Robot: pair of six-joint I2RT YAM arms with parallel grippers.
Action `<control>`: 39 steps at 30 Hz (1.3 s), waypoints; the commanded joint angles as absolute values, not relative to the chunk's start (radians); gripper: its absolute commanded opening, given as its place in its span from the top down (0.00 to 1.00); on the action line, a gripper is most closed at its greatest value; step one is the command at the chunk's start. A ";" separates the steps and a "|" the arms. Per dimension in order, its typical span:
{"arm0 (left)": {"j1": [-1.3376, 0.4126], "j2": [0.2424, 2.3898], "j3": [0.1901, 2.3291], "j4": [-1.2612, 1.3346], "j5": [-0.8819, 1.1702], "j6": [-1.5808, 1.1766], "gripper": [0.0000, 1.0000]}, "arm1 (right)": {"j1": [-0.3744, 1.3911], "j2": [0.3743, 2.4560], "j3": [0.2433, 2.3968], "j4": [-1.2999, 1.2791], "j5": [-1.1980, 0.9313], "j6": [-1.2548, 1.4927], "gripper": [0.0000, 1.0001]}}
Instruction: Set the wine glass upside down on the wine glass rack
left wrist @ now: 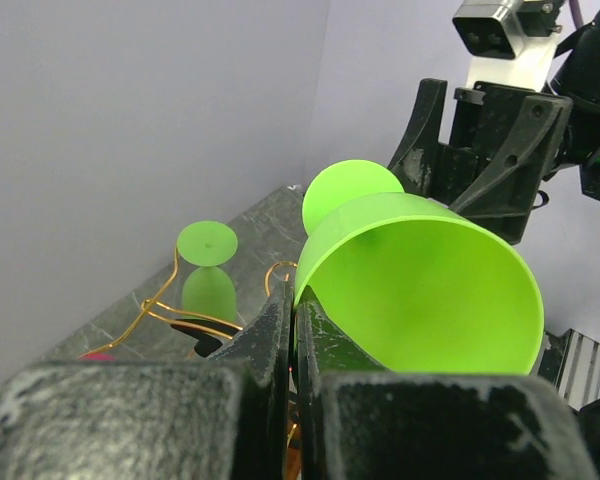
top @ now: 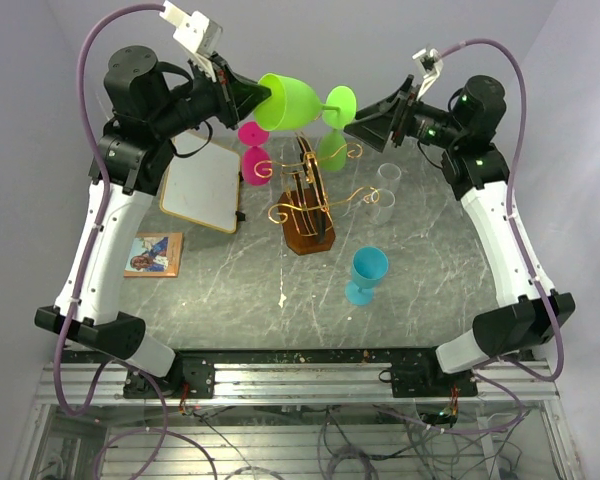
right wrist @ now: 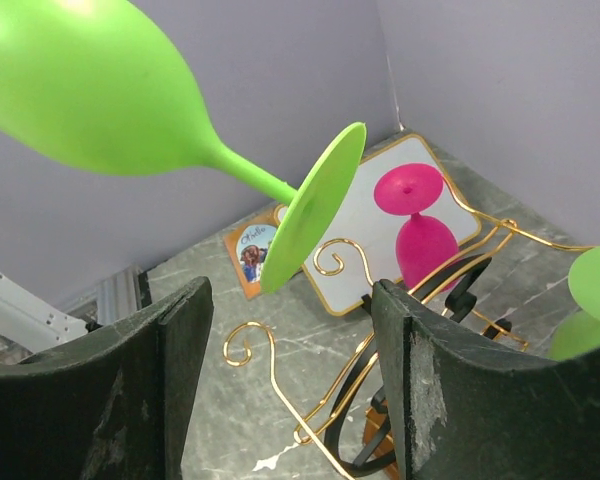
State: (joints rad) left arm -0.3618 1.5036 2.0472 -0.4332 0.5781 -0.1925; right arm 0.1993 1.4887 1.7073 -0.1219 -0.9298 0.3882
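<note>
A robotics lab: bare aluminium rails [top: 300, 385] (loose cables [top: 352, 452] below).

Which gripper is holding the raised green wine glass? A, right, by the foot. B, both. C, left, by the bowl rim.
C: the left gripper is shut on the rim of the raised green wine glass, while the right gripper is open near its foot.

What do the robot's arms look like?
The left arm and right arm have long white links and chunky black joints. The left gripper and right gripper have scuffed black wedge fingers. A purple cable loops to each white wrist camera. Small green lights glow on the right arm.
</note>
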 commanded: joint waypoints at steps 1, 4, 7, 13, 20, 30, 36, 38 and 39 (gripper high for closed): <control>-0.368 1.497 2.031 -0.374 0.609 -0.212 0.93 | 0.220 1.522 1.762 -0.101 -0.910 0.414 0.37; -0.368 1.501 2.031 -0.378 0.603 -0.203 0.93 | 0.232 1.533 1.772 -0.098 -0.900 0.419 0.42; -0.370 1.503 2.020 -0.371 0.606 -0.205 0.93 | 0.249 1.544 1.775 -0.099 -0.885 0.420 0.49; -0.373 1.499 2.014 -0.385 0.584 -0.176 0.93 | 0.261 1.554 1.781 -0.127 -0.837 0.403 0.69; -0.377 1.497 2.008 -0.394 0.577 -0.163 0.93 | 0.262 1.563 1.794 -0.153 -0.782 0.390 1.00; -0.377 1.473 1.985 -0.422 0.590 -0.121 0.55 | 0.256 1.571 1.827 -0.253 -0.645 0.272 1.00; -0.376 1.432 1.974 -0.500 0.523 -0.011 0.25 | 0.194 1.550 1.833 -0.297 -0.606 0.211 1.00; -0.376 1.418 1.961 -0.516 0.491 0.013 0.20 | 0.168 1.536 1.830 -0.312 -0.596 0.183 1.00; -0.376 1.411 1.955 -0.526 0.479 0.029 0.18 | 0.158 1.529 1.830 -0.323 -0.586 0.159 1.00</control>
State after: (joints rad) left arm -0.3756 1.4590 1.9713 -0.4854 0.5415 -0.0521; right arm 0.2058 1.5661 1.8061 -0.2817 -0.6334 0.2409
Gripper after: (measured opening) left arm 0.793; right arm 0.026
